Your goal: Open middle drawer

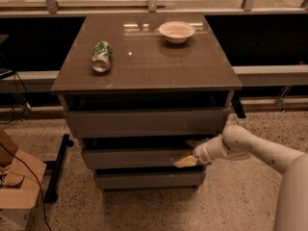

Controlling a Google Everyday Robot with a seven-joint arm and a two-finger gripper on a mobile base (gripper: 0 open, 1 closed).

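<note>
The cabinet has three drawer fronts. The middle drawer (134, 158) is the long low grey-brown panel second from the top, with a dark gap above it. My gripper (185, 161) reaches in from the right on a white arm (250, 148) and sits at the right end of that drawer's front, its yellowish tip at the panel's lower edge. The taller upper drawer (144, 122) is above it and the narrow lowest drawer (149, 179) is below.
On the cabinet top (144, 76) lie a green can (101, 56) on its side and a white bowl (176, 31). A cardboard box (17, 189) stands on the floor at left, with a black bar (57, 165) and cables beside it. A railing runs behind.
</note>
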